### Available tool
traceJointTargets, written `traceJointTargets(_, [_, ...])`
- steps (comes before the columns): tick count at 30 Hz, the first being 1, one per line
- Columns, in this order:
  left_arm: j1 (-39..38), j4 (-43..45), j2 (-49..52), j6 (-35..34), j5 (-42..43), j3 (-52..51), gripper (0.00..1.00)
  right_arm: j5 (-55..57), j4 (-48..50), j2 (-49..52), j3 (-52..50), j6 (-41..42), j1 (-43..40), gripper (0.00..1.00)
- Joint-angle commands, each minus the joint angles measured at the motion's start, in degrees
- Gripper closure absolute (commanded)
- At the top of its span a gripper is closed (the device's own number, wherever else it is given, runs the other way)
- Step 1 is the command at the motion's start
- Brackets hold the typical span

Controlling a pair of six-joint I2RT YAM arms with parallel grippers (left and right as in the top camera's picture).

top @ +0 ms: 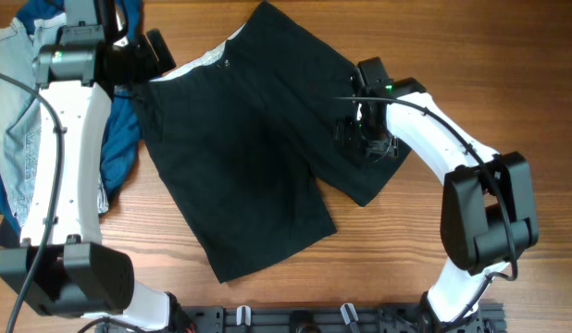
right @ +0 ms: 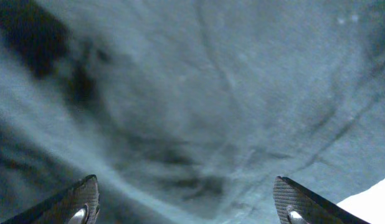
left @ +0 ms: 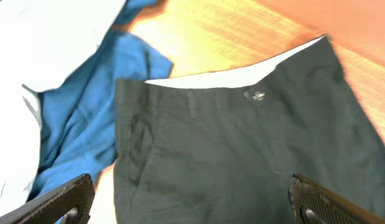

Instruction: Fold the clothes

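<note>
Shorts (top: 249,157), black, are spread flat across the middle of the table (top: 508,55). The waistband sits at the far side and angles left. One leg runs toward the near edge, the other out to the right.

Left claw (left: 192,205) hangs over the waistband's left corner, fingers wide apart with nothing between them. Its wrist view shows the white inner lining of the waistband and a small button (left: 258,95) just below it.

Right claw (right: 189,208) is down low over the right leg, near the hem. It too is spread open and empty, and dark wrinkled fabric fills its wrist view. Whether the fingertips touch the cloth, I cannot tell.

Over on the left, blue cloth (top: 119,139) lies bunched against the shorts' left edge. Pale cloth (top: 18,120) is heaped beside it at the table's edge, partly hidden under the left arm.
</note>
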Motion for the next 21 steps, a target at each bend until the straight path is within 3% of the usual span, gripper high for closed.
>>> traceJointTargets(1, [0.2,0.8,-0.8,4.3,6.5,0.2,0.0,4.9,0.1,0.9,-1.8,3.3,0.5,0.11])
traceJointTargets(13, [0.2,0.6,-0.7,4.3,6.6,0.2,0.0,4.8,5.4,8.0,-3.0,5.2,-0.9,0.1])
traceJointTargets(21, [0.1,0.7,-0.6,4.3,6.6,0.2,0.0,2.3,16.0,16.7,-2.8,5.9,-10.0,0.12])
